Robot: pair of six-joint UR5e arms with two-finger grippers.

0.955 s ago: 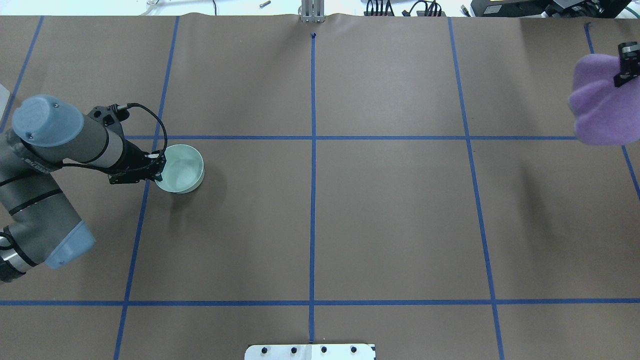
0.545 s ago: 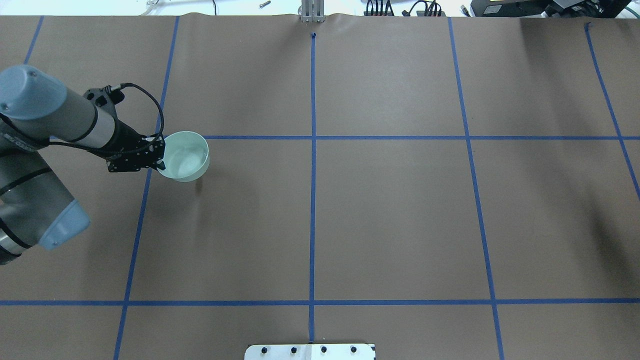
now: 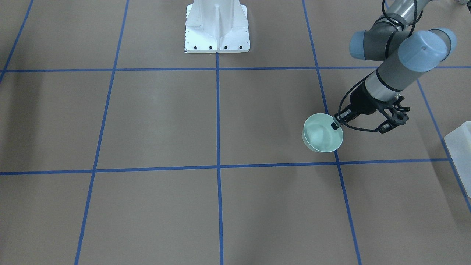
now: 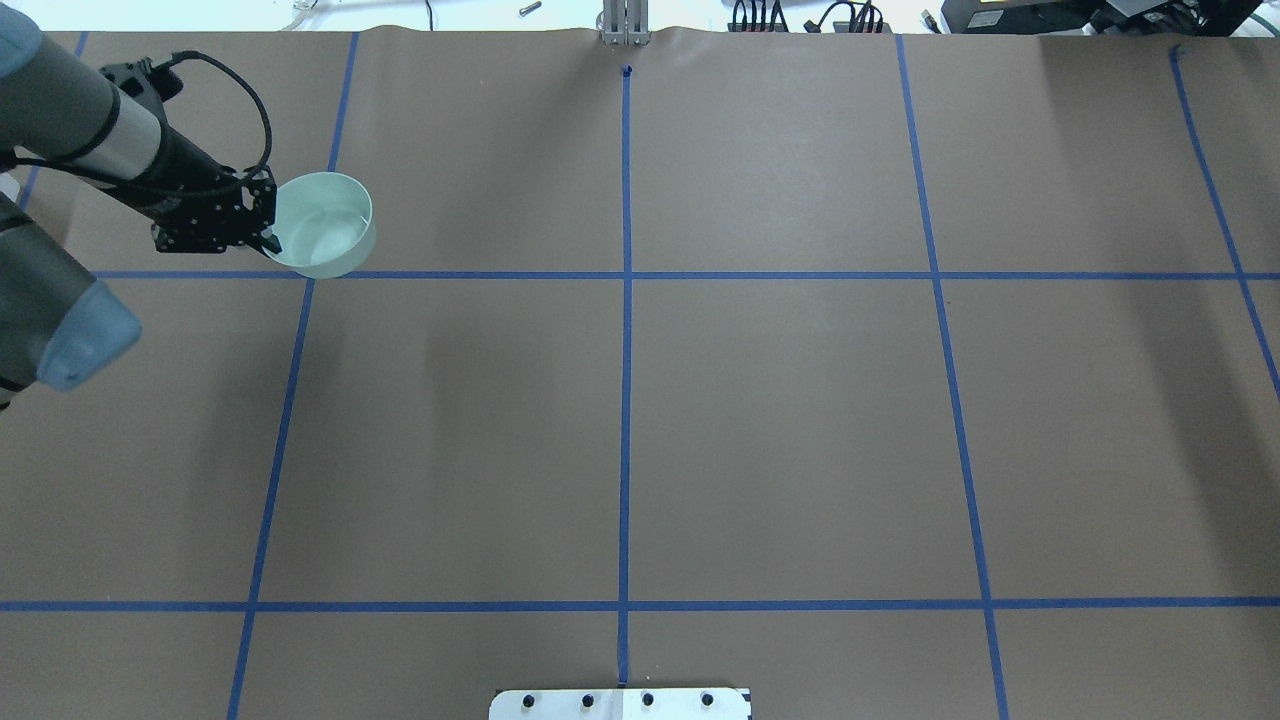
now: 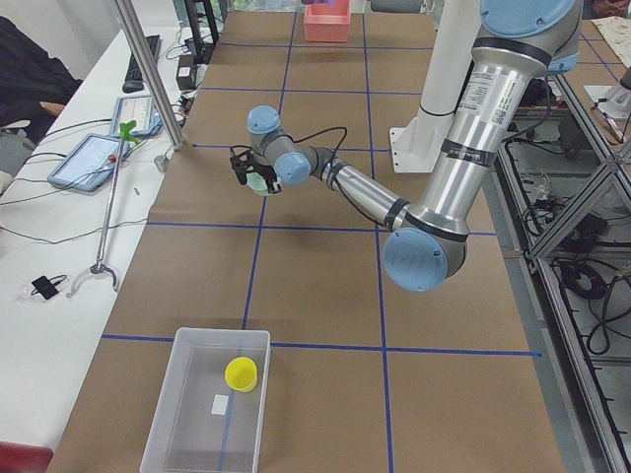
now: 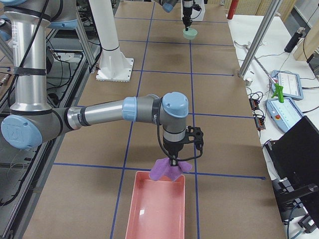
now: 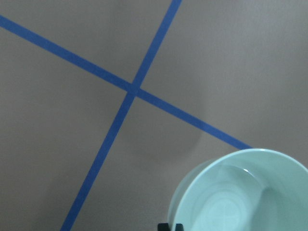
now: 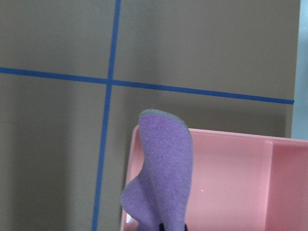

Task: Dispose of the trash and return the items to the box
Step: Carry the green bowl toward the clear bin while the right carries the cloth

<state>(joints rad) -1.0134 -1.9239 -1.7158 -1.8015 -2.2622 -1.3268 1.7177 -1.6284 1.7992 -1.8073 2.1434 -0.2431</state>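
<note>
Here the left gripper pinches the bowl rim, the clear box well apart at the left-side view's lower left; the right gripper clamps the purple cloth above the pink bin edge.

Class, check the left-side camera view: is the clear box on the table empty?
No, a yellow cup sits inside the clear box.

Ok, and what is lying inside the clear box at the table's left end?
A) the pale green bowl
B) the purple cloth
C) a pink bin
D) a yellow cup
D: the exterior left view shows a yellow cup inside the clear box, while the pale green bowl is in the left gripper and the purple cloth hangs from the right gripper over the pink bin.
</note>
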